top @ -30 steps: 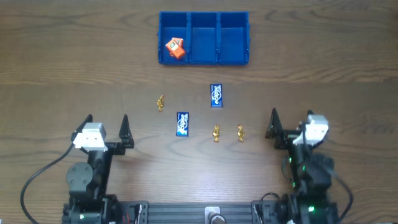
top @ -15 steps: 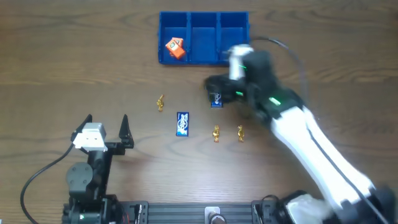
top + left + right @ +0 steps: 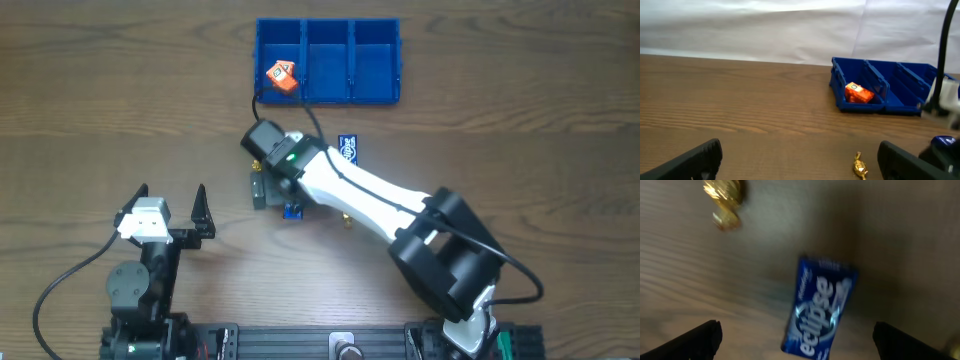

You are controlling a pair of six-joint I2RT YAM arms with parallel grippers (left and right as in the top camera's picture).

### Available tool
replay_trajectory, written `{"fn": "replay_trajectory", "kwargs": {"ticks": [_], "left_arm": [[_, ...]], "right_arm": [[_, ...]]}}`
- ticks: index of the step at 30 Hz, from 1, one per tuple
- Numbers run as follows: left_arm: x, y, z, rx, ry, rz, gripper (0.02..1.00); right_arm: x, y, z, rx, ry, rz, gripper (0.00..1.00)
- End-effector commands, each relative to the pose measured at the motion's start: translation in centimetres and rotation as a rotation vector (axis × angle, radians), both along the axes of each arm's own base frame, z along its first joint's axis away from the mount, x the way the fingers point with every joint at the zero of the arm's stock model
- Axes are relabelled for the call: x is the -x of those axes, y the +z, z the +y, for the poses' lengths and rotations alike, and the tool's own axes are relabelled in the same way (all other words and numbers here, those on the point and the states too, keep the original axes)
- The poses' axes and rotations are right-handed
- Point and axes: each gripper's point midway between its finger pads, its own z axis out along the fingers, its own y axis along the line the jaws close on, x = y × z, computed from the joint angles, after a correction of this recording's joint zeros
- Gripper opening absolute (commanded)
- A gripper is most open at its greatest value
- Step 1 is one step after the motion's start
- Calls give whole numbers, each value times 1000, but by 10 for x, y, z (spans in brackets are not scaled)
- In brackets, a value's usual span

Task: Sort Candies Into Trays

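Then, right gripper (image 3: 795, 335): my jaws were released, spread wide above the blue packet (image 3: 819, 311), holding nothing.
Right arm: reached from its near-right base across the middle to a spot left of centre.
Blue packet: lay flat on the wooden table (image 3: 540, 140), in the gap between my two fingers, turned a little askew.
Gold candy (image 3: 725, 202): sat on the table near that packet, not touching it.
Second blue packet (image 3: 348, 148): lay farther off toward the tray, partly hidden by my arm.
Blue tray (image 3: 330, 98): stood at the far side, three compartments; orange candy (image 3: 282, 77) was in the left one.
Left gripper (image 3: 172, 195): rested near left, jaws released, empty.
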Motion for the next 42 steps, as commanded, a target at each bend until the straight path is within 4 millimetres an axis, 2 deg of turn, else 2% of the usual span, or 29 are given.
{"fn": "replay_trajectory", "kwargs": {"ticks": [1,6,9,10,12,15,16,20,23,27,29,33,35,36,37,40,42], "left_arm": [[1,-16,-1,-14,-11,47,998],[1,-16,-1,-14,-11,47,998],[1,-16,-1,-14,-11,47,998],[1,-16,-1,-14,-11,47,998],[1,-16,-1,-14,-11,47,996],[1,-16,-1,-14,-11,47,1000],[1,-16,-1,-14,-11,47,998],[1,-16,-1,-14,-11,47,998],[1,-16,-1,-14,-11,47,998],[1,-16,-1,-14,-11,47,998],[1,-16,-1,-14,-11,47,998],[1,-16,-1,-14,-11,47,996],[1,-16,-1,-14,-11,47,998],[1,-16,-1,-14,-11,47,998],[1,-16,-1,-14,-11,47,998],[1,-16,-1,-14,-11,47,998],[1,-16,-1,-14,-11,47,998]], "right_arm": [[4,-21,-11,85,-159,40,998],[3,-37,-15,112,-213,56,998],[0,-38,-15,114,-217,41,991],[-2,-38,-14,111,-218,36,950],[-3,-36,-13,106,-215,31,787],[-5,-36,-13,108,-210,23,619],[-5,-36,-13,109,-207,23,601],[-5,-36,-13,110,-195,21,391],[-5,-35,-13,113,-193,17,303],[-10,-27,-10,112,-163,1,286],[-24,-3,-15,129,-145,-36,283],[-75,68,-29,146,-108,-146,279],[-114,110,-45,113,-108,-215,281],[-128,122,-52,106,-115,-243,281],[-153,142,-64,89,-125,-292,283],[-190,159,-84,95,-138,-374,288],[-217,156,-96,117,-141,-418,290]]}}
